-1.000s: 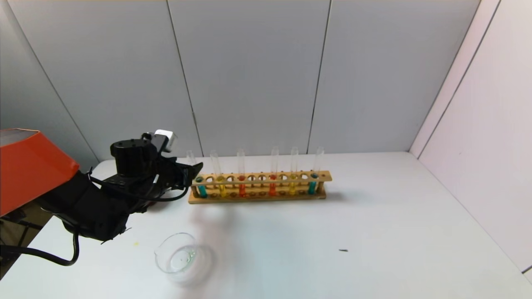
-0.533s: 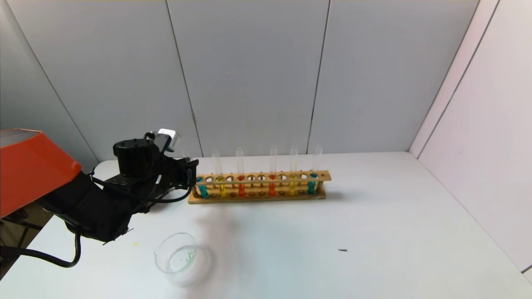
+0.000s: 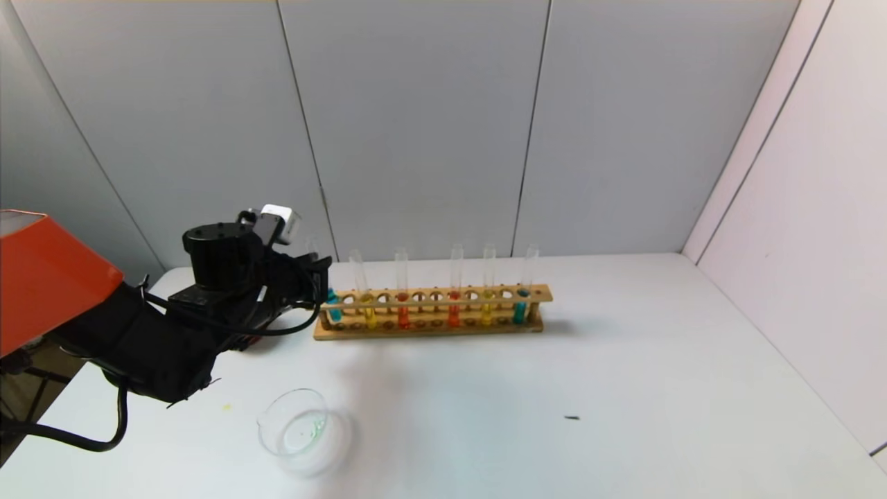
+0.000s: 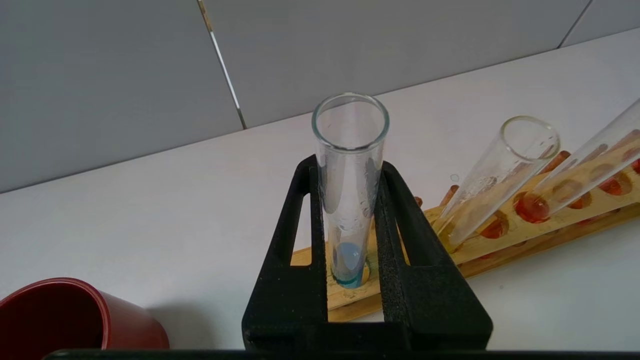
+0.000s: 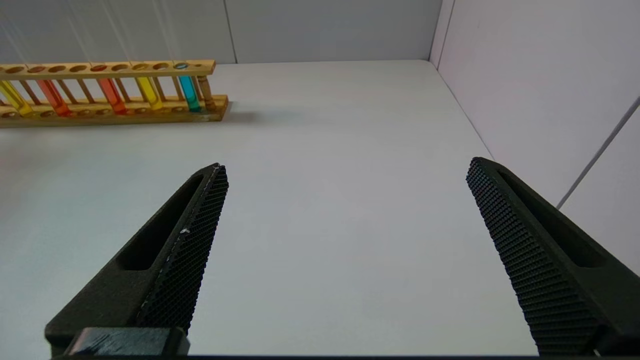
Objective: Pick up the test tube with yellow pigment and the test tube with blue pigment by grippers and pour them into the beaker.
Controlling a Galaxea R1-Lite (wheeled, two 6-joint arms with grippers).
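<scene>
Left gripper [image 4: 350,235] pinches the test tube with blue pigment [image 4: 350,200] mid-glass, tube bottom in the end hole of the wooden rack [image 3: 433,312], likely so it lifts straight. Right gripper [image 5: 345,240] spread wide, idle. Beaker [image 3: 299,430] waits nearby.

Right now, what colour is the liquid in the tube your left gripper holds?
Cyan-blue, low in the test tube with blue pigment; the left wrist view shows it best.

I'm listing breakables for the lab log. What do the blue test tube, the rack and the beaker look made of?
The blue test tube, clamped in the left claw, looks like clear glass: see-through wall, rolled glossy rim. The rack looks like pale, unpainted wood with visible grain and turned end posts. The beaker appears to be clear glass too, though clear plastic can't be excluded.
</scene>
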